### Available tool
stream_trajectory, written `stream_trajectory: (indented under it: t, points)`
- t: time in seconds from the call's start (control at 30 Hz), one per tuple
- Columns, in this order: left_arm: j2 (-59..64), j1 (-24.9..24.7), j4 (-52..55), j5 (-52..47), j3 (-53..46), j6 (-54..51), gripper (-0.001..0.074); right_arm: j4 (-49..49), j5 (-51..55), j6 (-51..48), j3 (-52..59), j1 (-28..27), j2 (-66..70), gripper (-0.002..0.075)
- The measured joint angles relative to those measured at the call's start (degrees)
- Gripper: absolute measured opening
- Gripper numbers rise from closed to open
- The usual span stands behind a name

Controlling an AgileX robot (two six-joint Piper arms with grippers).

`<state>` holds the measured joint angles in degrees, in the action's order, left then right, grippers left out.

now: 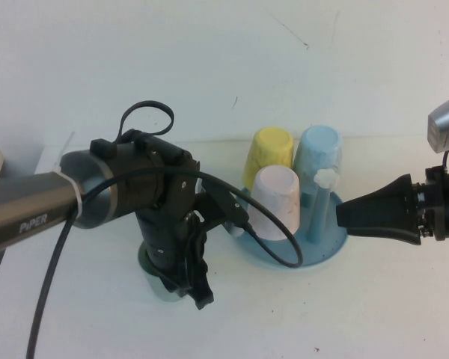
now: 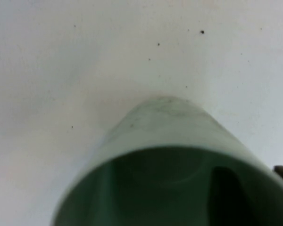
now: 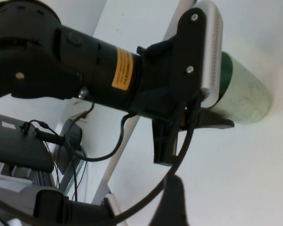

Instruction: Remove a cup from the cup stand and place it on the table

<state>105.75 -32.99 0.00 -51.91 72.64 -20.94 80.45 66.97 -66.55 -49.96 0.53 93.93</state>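
Mint-green, the cup [image 1: 159, 288] stands on the table [image 1: 359, 314] under the left gripper [image 1: 188, 288], left of the stand [image 1: 325, 243], which holds yellow [image 1: 269, 153], blue [image 1: 319, 153] and pinkish [image 1: 273, 200] cups; the right gripper [image 1: 344, 212] hovers beside it, jaw gap unclear. Left wrist view: cup's open mouth [image 2: 179, 183] fills the lower part of the frame. Right wrist view: left jaws straddle the cup's rim; whether they squeeze it I cannot tell.

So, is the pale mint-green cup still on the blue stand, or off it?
Off. The pale mint-green cup stands on the white table under the left tool, beside the blue peg stand. Right tool is near the stand.
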Motion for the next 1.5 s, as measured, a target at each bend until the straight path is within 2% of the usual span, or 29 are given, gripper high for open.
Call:
stream_trajectory:
  t: [0.13, 0.2, 0.27, 0.4, 0.53, 0.73, 0.8, 1.0, 1.17, 1.37, 1.5]
  points:
    - [0.0, 0.0, 0.0, -1.3, 0.6, 0.8, 0.0385, 0.0, 0.0, -1.1, 0.0, 0.0, 0.0, 0.0571]
    - [0.0, 0.0, 0.0, -3.8, 2.2, 2.6, 0.0446, 0.0, 0.0, -1.9, 0.0, 0.0, 0.0, 0.0571]
    - [0.0, 0.0, 0.0, -7.4, 4.5, 4.3, 0.0461, -0.1, 0.0, -2.3, 0.0, 0.0, -0.3, 0.0571]
    - [-1.7, 0.0, -0.4, -12.9, 8.0, 6.0, 0.0406, -0.9, -0.1, -2.9, 0.0, 0.0, -2.7, 0.0559]
    - [-7.4, 0.0, -2.1, -15.1, 9.0, 7.1, 0.0286, -1.4, -0.1, -3.7, 0.0, 0.0, -7.0, 0.0506]
    - [-17.4, 0.0, -5.9, -16.0, 9.0, 7.6, 0.0062, -1.4, 0.2, -5.0, 0.0, 0.0, -16.2, 0.0410]
    - [-21.3, 0.0, -6.4, -13.9, 8.1, 7.6, 0.0028, -1.7, 0.5, -6.6, 0.0, 0.0, -19.5, 0.0374]
    - [-36.2, 0.0, -6.9, -1.9, -3.7, 8.6, 0.0004, -3.4, -1.3, -7.7, 0.0, 0.0, -30.4, 0.0249]
    - [-53.2, 0.0, -7.3, 8.3, -21.5, 10.6, 0.0001, -3.4, -9.5, -7.4, 0.0, 0.0, -38.6, 0.0170]
    - [-78.1, 0.0, -7.4, 19.9, -40.7, 18.6, 0.0000, -3.0, -13.3, -10.8, 1.0, 0.0, -49.1, 0.0139]
    - [-94.7, 0.0, -7.4, 22.9, -48.4, 23.5, 0.0000, -2.3, -16.4, -13.1, 4.1, 0.0, -56.3, 0.0135]
